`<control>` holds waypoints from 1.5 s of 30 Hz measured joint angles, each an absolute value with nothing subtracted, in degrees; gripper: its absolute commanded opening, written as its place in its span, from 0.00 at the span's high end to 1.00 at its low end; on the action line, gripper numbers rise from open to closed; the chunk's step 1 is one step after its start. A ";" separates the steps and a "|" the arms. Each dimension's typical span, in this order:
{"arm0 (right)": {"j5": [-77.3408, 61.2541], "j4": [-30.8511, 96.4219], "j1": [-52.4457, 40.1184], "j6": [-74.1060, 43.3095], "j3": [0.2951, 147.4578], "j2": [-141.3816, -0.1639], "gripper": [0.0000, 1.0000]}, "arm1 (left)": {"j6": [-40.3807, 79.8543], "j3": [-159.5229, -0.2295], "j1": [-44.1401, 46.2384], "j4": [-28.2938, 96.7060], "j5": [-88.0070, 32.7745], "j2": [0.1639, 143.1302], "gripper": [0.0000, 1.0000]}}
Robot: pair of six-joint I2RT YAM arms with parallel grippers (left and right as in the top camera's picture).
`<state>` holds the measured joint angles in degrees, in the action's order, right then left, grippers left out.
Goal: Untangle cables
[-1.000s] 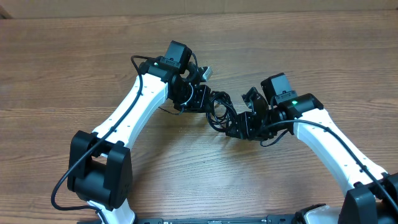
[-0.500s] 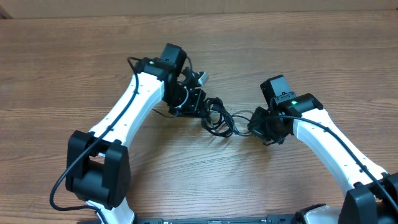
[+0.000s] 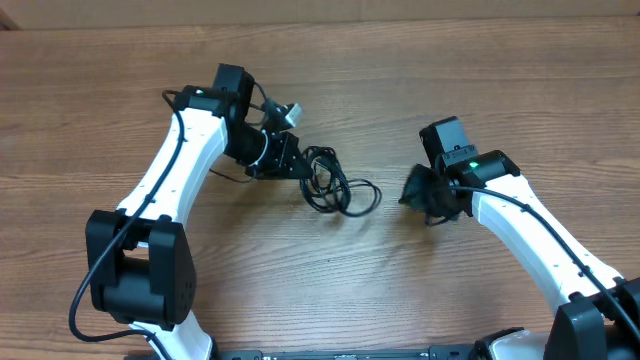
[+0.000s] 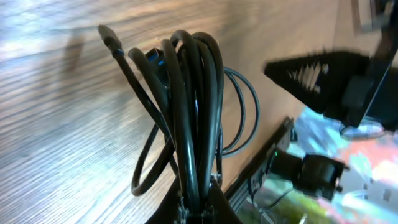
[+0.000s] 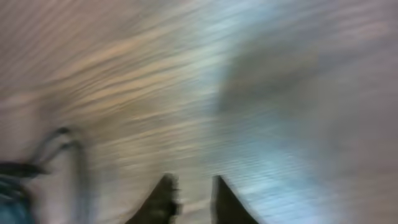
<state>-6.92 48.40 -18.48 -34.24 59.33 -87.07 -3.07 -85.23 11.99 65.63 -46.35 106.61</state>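
The cables (image 3: 335,185) are a bundle of thin black loops held up above the wooden table (image 3: 320,280) between the two arms. My left gripper (image 3: 292,163) is shut on the bundle's left end. In the left wrist view the cables (image 4: 193,106) run straight down into my closed jaws (image 4: 199,208), and one small plug end (image 4: 109,37) sticks out at the upper left. My right gripper (image 3: 412,190) sits just right of the loops, apart from them. The blurred right wrist view shows its fingertips (image 5: 163,193) slightly apart, with bare wood between them.
The table's back edge (image 3: 320,22) runs along the top. The arm bases (image 3: 150,290) stand at the front left and front right. The right gripper's ridged finger (image 4: 317,68) shows across from the bundle in the left wrist view.
My left gripper has moved left, dragging the cable bundle with it. My right gripper has let go of the cables and moved a little to the right, now apart from the loops.
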 measured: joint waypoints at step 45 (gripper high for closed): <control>-21.65 35.14 -24.03 -14.90 59.35 -87.07 0.93 | -7.75 -85.23 19.16 67.53 -53.65 106.61 0.96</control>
